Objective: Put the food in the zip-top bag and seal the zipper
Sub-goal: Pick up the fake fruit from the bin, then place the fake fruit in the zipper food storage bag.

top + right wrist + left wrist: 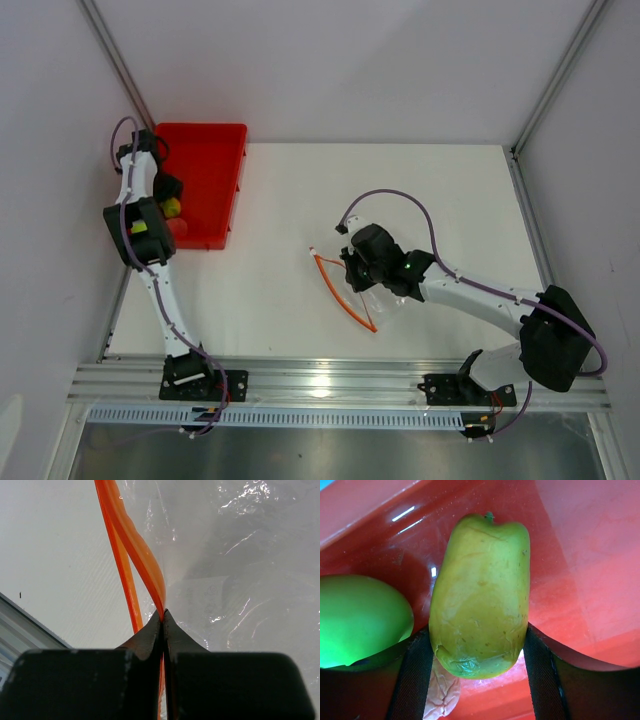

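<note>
My left gripper (pixel 476 632) is down in the red tray (pixel 580 545), with its fingers (pixel 415 675) pressed on both sides of the yellow-green fruit (pixel 480 590). The green fruit (pixel 355 620) lies just left of it. The pinkish-orange fruit (pixel 442 695) peeks out below. In the top view this gripper (pixel 168 203) is at the tray's left side. My right gripper (pixel 163 614) is shut on the orange-red zipper (pixel 142 550) of the clear zip-top bag (pixel 235 570). In the top view the bag (pixel 385 300) lies mid-table under that gripper (pixel 352 272), and its zipper (pixel 345 298) bows open.
The red tray (pixel 205 150) stands at the table's far left corner against the left wall. An aluminium rail (pixel 330 378) runs along the near edge by the arm bases. White walls and frame posts close in the sides and back.
</note>
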`<control>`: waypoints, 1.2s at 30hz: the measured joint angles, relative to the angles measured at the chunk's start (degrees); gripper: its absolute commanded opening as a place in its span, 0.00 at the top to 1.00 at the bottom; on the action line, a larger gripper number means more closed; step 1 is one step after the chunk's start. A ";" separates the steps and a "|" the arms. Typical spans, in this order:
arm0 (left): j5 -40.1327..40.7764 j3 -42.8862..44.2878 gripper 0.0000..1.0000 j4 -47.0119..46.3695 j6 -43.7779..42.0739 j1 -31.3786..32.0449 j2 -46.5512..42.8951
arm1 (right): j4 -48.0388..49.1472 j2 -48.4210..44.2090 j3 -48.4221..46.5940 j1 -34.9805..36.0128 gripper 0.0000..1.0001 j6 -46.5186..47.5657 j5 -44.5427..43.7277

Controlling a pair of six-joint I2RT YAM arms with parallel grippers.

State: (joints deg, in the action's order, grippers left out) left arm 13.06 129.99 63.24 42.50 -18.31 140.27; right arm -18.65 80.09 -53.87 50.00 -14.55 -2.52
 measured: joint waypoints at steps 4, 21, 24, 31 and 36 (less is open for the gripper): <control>0.00 -4.31 0.75 -3.28 -0.26 0.02 -2.32 | -0.37 0.00 0.00 0.00 1.00 0.00 -0.07; -2.01 -23.87 0.99 -14.49 -3.52 2.78 -23.80 | -3.21 -0.02 -4.35 0.02 1.00 0.07 -2.64; -3.76 -32.74 0.99 -18.69 -3.45 4.04 -32.22 | -4.13 -0.13 -4.85 0.04 1.00 0.07 -3.32; -8.81 -50.77 0.99 -26.86 -3.43 11.19 -51.71 | -6.69 -0.94 -6.19 0.07 1.00 0.07 -4.42; -16.31 -65.59 0.99 -35.80 -3.32 21.62 -69.72 | -7.74 -1.92 -7.21 0.13 1.00 -0.04 -4.48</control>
State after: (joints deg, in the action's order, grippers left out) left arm -3.25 64.40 27.44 39.18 3.31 70.54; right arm -26.39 78.17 -61.08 50.13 -14.59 -7.01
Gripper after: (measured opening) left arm 0.670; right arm 0.006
